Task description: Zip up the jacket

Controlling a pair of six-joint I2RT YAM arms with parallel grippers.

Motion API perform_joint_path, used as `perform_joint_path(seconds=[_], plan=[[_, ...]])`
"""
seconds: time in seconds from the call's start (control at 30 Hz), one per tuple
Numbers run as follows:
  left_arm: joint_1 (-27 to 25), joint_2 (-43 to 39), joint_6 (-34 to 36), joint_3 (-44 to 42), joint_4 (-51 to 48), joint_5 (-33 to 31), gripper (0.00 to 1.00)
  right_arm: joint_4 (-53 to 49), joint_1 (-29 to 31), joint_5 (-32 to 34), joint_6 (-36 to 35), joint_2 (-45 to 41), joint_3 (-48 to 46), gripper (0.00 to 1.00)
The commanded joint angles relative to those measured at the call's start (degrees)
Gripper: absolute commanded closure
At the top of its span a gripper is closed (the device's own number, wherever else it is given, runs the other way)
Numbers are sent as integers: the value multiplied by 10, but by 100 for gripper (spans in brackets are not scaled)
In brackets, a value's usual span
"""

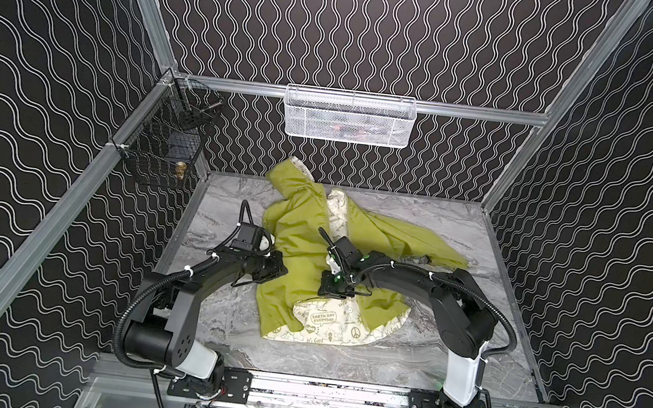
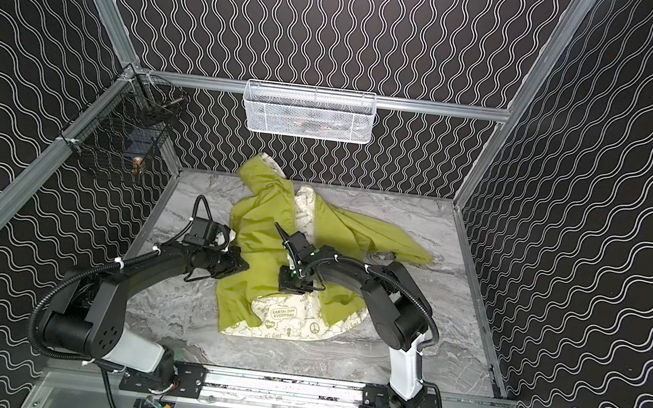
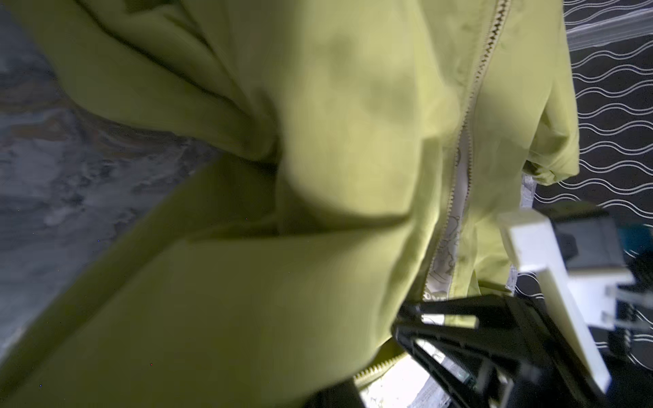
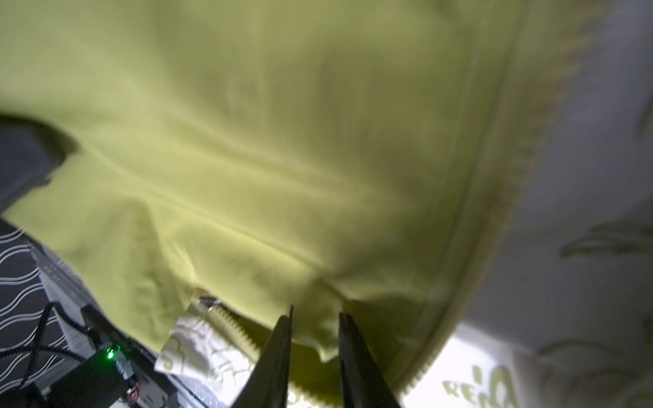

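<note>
Jacket's (image 1: 296,235) zipper (image 3: 490,46) runs twelve-to-six. Right fingers (image 4: 279,353), narrowly parted, hold nothing. Left fingers (image 1: 276,270), closed tight, grip cloth at nine o'clock.

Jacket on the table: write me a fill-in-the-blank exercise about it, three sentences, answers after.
1. The jacket lies on a grey marbled table, and its outer fabric is ____.
2. Its turned-out lining bears the printed words EARTH DAY ____.
3. The mesh basket hung on the back wall beyond the hood is ____ in colour.
Missing words: green; EVERYDAY; white.
</note>
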Motion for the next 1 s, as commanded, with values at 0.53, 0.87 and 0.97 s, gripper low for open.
perform_joint_path(seconds=[0.53,0.87,0.97], plan=[[26,87,39,67,3,-10,97,83,32,-18,35,-116,-163,71],[38,134,65,131,-26,-13,98,11,39,24,6,-100,-52,47],[48,153,59,145,-18,-3,98,-20,41,35,-16,-64,6,44]])
